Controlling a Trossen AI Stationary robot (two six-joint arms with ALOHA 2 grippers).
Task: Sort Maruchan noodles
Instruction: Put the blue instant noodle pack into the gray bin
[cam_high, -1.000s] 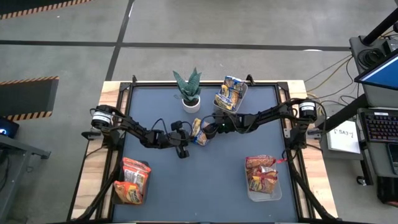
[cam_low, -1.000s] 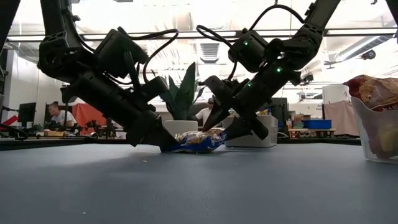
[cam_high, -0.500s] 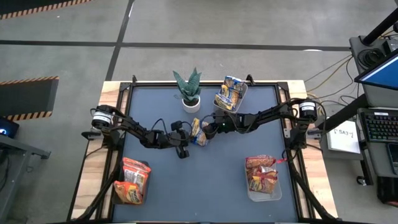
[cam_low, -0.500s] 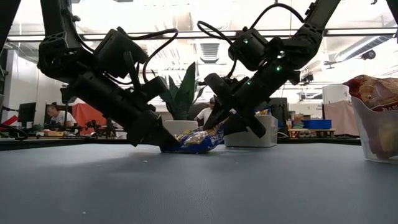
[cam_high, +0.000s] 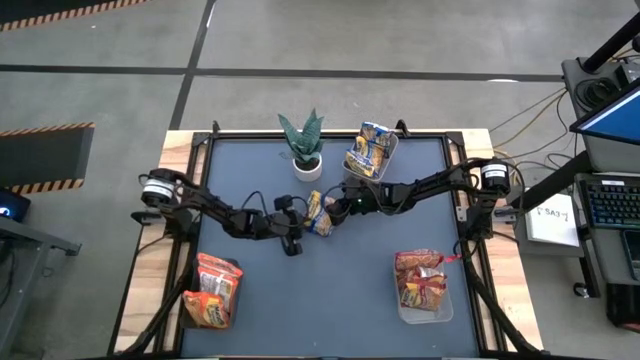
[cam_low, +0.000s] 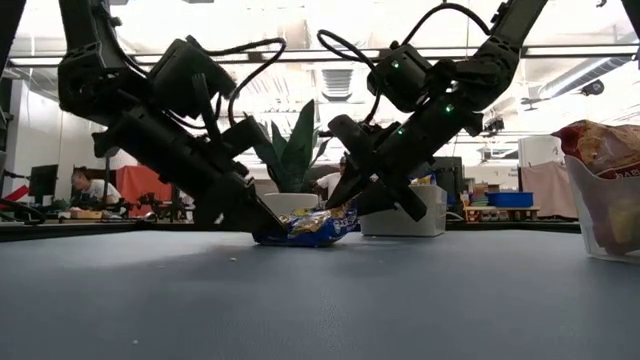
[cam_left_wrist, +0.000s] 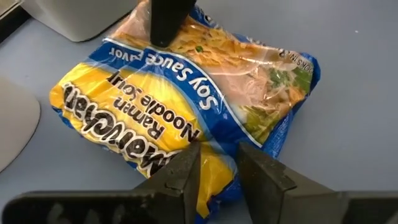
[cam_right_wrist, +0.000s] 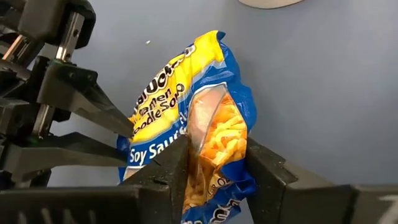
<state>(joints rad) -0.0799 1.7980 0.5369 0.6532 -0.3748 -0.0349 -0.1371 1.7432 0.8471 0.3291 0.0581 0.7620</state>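
On the dark table (cam_high: 330, 300), both arms meet just in front of the potted plant (cam_high: 303, 143). The right gripper (cam_right_wrist: 214, 163) pinches one end of the yellow-and-blue noodle packet (cam_left_wrist: 186, 109), lifting it slightly. The left gripper (cam_left_wrist: 214, 165) sits at the packet's opposite end, fingers narrowly parted around its edge.

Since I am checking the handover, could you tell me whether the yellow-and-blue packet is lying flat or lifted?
Partly lifted: the yellow-and-blue packet rests one end on the table, the other raised in the right gripper.
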